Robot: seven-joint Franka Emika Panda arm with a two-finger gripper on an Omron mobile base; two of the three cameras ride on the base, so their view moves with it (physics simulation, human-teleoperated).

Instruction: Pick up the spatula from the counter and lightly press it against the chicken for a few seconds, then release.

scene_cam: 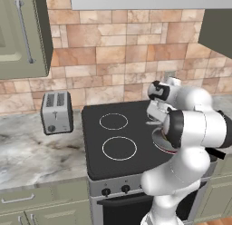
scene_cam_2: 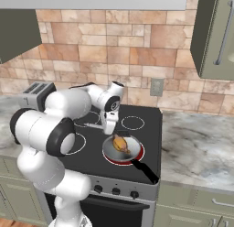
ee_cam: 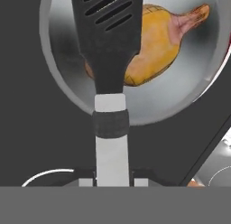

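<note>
One toaster point(scene_cam: 56, 112) stands on the table point(scene_cam: 27, 151), left of the stove point(scene_cam: 93, 129). Near the stove's front right corner, the pan point(ee_cam: 58, 83) holds the chicken point(ee_cam: 158, 42). Fingers point(ee_cam: 144, 175) clamp the spatula point(ee_cam: 110, 60) handle, its slotted blade over part of the chicken.

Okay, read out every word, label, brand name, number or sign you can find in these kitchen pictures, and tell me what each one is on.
There is no readable text in any view.
On the toaster: a plain front, with no brand or numbers to make out.
On the stove knobs: any markings are too small to read.
On the spatula and the pan: no markings.
</note>
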